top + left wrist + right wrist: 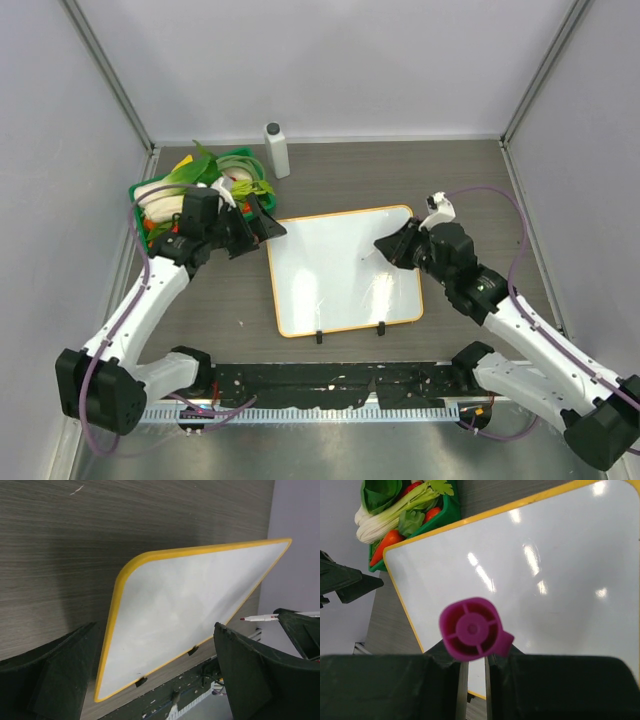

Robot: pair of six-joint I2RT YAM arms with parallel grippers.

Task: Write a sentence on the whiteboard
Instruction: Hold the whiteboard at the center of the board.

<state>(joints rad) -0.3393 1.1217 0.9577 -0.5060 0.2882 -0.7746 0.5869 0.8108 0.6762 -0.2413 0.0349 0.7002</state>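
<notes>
Whiteboard (340, 275) blank. Right gripper (392, 247) pinches marker (470, 628); left gripper (264, 226) spread wide, holding nothing. I expect the unbraced board may slide under pen pressure.

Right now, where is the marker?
The marker is pinched in the right gripper, over the right half of the whiteboard in the top view, across from the open left gripper.
</notes>
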